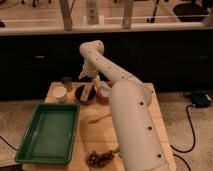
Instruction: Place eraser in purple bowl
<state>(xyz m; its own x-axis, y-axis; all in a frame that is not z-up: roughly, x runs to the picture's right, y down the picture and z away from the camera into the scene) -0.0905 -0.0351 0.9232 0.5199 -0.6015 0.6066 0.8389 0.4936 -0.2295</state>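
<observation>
The purple bowl (pixel 83 94), very dark and round, sits at the back of the wooden table. A tan-beige block, the eraser (pixel 89 92), shows inside the bowl's right half. My gripper (pixel 89 79) hangs from the white arm (pixel 125 105) just above the bowl and the eraser. I cannot tell whether it touches the eraser.
A red bowl (pixel 104 93) stands right of the purple bowl, partly behind the arm. A small white cup (pixel 60 93) and a brownish cup (pixel 67 82) stand to the left. A green tray (pixel 47 132) fills the table's left. A thin yellowish stick (pixel 100 119) and dark grapes (pixel 99 159) lie nearer.
</observation>
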